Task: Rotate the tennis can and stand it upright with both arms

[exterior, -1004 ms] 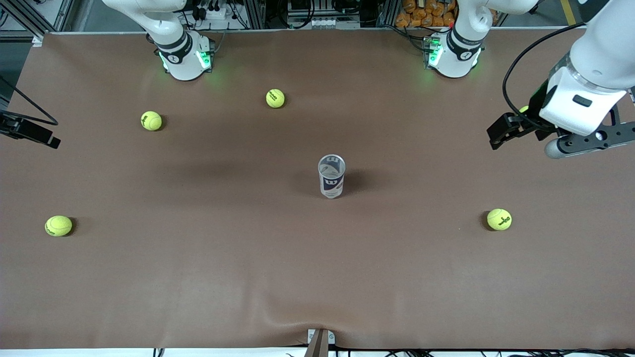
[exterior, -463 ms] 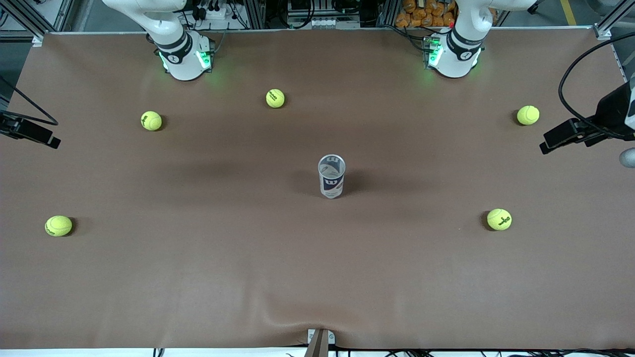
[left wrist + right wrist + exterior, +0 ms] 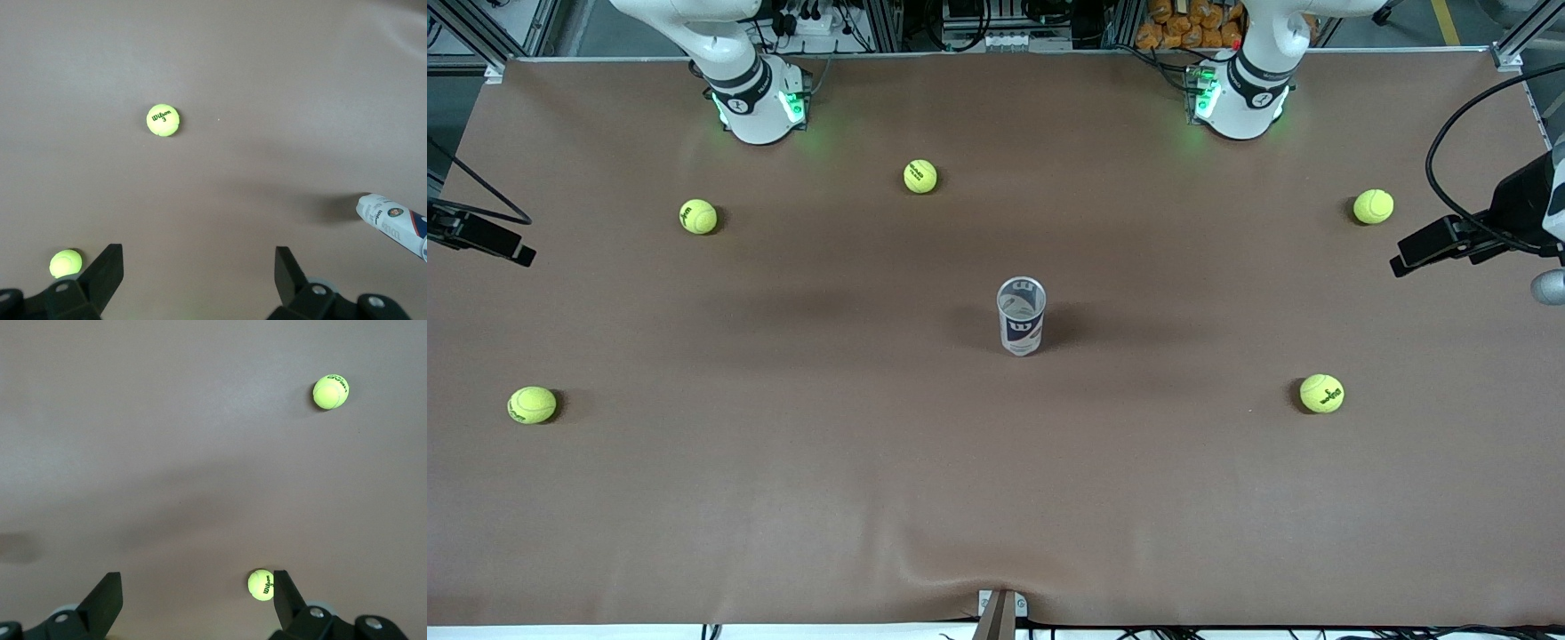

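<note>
The tennis can (image 3: 1021,316) stands upright mid-bench, open silver rim up, with nothing visible inside through the clear wall. In the left wrist view only its base end shows, cut off at the edge (image 3: 395,223). Five tennis balls lie scattered on the brown bench (image 3: 783,498), all well apart from the can. The left claw (image 3: 199,280) is spread wide over the bench at the left arm's end, near the right edge of the front view. The right claw (image 3: 197,600) is also spread wide, over the right arm's end, barely seen from the front. Against half a second ago, the left arm has hardly shifted; the can hasn't budged.
</note>
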You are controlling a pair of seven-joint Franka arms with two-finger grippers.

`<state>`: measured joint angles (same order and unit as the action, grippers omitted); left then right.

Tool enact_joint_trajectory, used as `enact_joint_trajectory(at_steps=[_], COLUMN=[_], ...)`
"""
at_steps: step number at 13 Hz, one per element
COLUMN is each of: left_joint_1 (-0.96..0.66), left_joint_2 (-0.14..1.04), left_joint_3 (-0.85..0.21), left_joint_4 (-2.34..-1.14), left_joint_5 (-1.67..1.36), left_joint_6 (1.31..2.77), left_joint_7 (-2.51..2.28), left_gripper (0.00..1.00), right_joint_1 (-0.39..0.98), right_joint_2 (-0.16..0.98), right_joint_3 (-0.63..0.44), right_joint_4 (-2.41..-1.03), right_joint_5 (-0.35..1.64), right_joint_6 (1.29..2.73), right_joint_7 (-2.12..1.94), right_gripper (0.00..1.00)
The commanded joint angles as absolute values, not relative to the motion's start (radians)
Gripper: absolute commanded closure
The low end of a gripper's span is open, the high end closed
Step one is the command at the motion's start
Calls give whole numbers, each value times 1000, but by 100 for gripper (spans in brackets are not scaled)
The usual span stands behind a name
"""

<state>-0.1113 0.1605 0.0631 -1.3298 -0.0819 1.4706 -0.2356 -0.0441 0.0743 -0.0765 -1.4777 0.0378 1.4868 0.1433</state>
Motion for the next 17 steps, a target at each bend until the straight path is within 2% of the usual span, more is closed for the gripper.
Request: enact_joint_trajectory(at_steps=[1,2,4,5,9,12,17], left_joint_1=[-29,-31,-29,-28,9,15,44], left_joint_2=[129,100,-12,-37,-32,-31,-28], left_joint_3=[-51,-51,-52,-52,-46,-54,-54], left_joint_4=[-1362,-1408,-1593,-1629,-1632,-1626,-1621], left_joint_5=[-23,-23,-23,-25,-23,-23,-23], left_joint_6=[1488,1514,1635,1652,1652,1652,1657], left_joint_7=[-225,-225,-225,-227,-218,-213,-81], left_gripper=[0,0,0,0,0,0,0], right_joint_1=[-60,-58,-60,-60,-51,8,-12], right_joint_2=[72,72,72,72,71,71,68], right_joint_3=[-63,-63,-63,-63,-57,-46,-57], right_joint_4=[-1471,-1471,-1470,-1471,-1471,-1471,-1460], right_joint_5=[44,46,46,46,32,-61,-49], right_joint_6=[1486,1486,1489,1491,1497,1497,1496], right_joint_7=[150,150,150,150,144,52,49], right_gripper=[0,0,0,0,0,0,0])
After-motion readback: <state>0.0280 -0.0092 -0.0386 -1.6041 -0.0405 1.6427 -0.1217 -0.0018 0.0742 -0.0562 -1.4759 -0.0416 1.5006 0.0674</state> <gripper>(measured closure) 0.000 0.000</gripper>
